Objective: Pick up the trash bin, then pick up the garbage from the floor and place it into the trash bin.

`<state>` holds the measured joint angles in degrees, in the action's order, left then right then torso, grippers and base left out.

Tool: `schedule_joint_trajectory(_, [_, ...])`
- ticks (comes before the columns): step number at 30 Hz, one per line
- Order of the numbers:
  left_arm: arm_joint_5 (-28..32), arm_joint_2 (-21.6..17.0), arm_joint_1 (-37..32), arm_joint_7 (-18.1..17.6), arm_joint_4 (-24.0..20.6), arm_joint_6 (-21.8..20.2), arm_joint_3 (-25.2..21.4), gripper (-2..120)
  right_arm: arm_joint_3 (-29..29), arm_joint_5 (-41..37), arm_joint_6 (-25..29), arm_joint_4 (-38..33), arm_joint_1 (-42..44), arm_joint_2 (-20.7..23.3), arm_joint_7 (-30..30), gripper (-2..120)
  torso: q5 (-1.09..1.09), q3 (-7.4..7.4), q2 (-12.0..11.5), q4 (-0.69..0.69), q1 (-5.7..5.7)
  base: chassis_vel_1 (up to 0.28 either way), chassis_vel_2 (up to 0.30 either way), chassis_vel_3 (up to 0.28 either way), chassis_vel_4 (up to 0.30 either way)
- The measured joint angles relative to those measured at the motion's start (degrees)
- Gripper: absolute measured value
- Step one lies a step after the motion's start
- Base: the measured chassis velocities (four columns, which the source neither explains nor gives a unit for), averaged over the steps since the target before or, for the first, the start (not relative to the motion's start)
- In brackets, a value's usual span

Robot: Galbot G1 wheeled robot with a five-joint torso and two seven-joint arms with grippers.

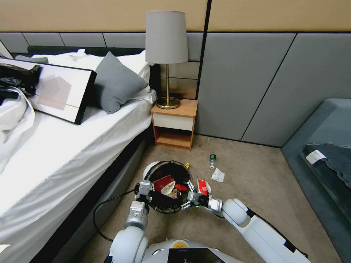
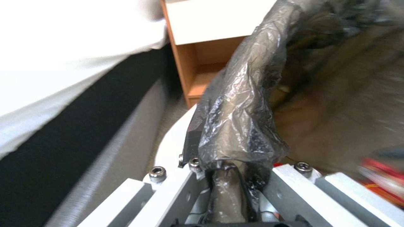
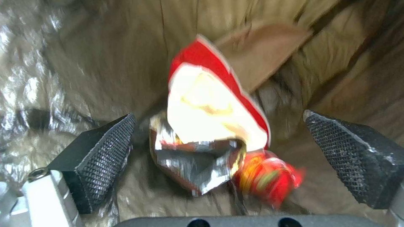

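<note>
The trash bin [image 1: 149, 169], white with a black bag over its rim, stands beside the bed. My left gripper [image 1: 144, 190] is shut on the near-left rim; in the left wrist view my left gripper [image 2: 227, 168] pinches the black bag [image 2: 240, 119] over the white wall [image 2: 172, 148]. My right gripper [image 1: 189, 200] hangs open over the bin's right rim. In the right wrist view its pads [image 3: 105, 148] stand wide apart above a red-and-white packet [image 3: 210, 107] inside the bin. On the floor [image 1: 252, 182] lie a white-capped bottle [image 1: 212, 160], a white tissue wad [image 1: 218, 175], a red-and-white packet [image 1: 203, 186] and a yellow wrapper [image 1: 187, 165].
The bed [image 1: 73, 146] runs along the left, close to the bin. A wooden nightstand [image 1: 174, 124] with a lamp [image 1: 166, 54] stands behind it. A grey couch [image 1: 321, 153] lines the right side. A black cable [image 1: 104, 204] loops over the carpet near my left arm.
</note>
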<state>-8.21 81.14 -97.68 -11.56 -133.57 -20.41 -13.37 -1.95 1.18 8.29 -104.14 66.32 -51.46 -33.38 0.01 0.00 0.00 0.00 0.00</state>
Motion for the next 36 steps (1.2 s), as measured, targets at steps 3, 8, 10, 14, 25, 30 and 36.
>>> schedule_joint_trajectory(3, [0.01, -0.07, 0.05, 0.08, -0.06, -0.13, 0.02, 2, -0.04, -0.55, -0.12, 0.24, -1.28, 0.60, -3.39, 100, 0.00, 0.00, 0.00, 0.00, 0.00, 0.000, 0.000, 0.000, 0.000])
schedule_joint_trajectory(8, [0.38, -0.27, 0.26, 0.23, -0.25, -0.22, -0.42, 2, -0.36, -2.01, -0.17, 0.57, -3.63, 1.91, -9.37, 100, 0.00, 0.00, 0.00, 0.00, 0.00, 0.000, 0.000, 0.000, 0.000])
schedule_joint_trajectory(10, [0.45, -0.31, 0.26, 0.27, -0.25, -0.24, -0.55, 2, -0.51, -2.19, -0.09, 0.64, -3.68, 1.97, -9.98, 100, -0.01, 0.00, 0.00, 0.00, 0.00, 0.000, 0.000, 0.000, 0.000])
schedule_joint_trajectory(14, [0.57, -0.37, 0.33, 0.29, -0.10, -0.24, -0.74, 2, -1.36, -2.35, 0.67, 0.64, -3.13, 1.70, -10.45, 100, 0.00, 0.00, 0.00, 0.00, 0.00, 0.000, 0.000, 0.000, 0.000])
schedule_joint_trajectory(25, [1.58, -0.41, 1.77, -0.12, 2.79, -0.23, -2.24, 2, -6.23, -3.78, 4.36, -5.79, 5.13, -0.98, 1.77, 100, -0.02, -0.01, 0.00, -0.01, 0.00, 0.000, 0.000, 0.000, 0.000])
schedule_joint_trajectory(30, [1.85, -0.45, 2.18, -0.34, 3.71, -0.23, -2.79, 2, -7.76, -4.09, 5.79, -9.79, 9.13, -3.27, 7.22, 100, -0.01, -0.01, 0.00, 0.00, 0.00, 0.000, 0.000, 0.000, 0.000])
schedule_joint_trajectory(36, [2.26, -0.37, 2.43, -0.45, 4.61, -0.22, -3.39, 2, -10.34, -3.47, 7.35, -14.38, 14.23, -5.43, 10.41, 100, 0.00, -0.01, 0.00, 0.00, 0.00, 0.000, 0.000, 0.000, 0.000])
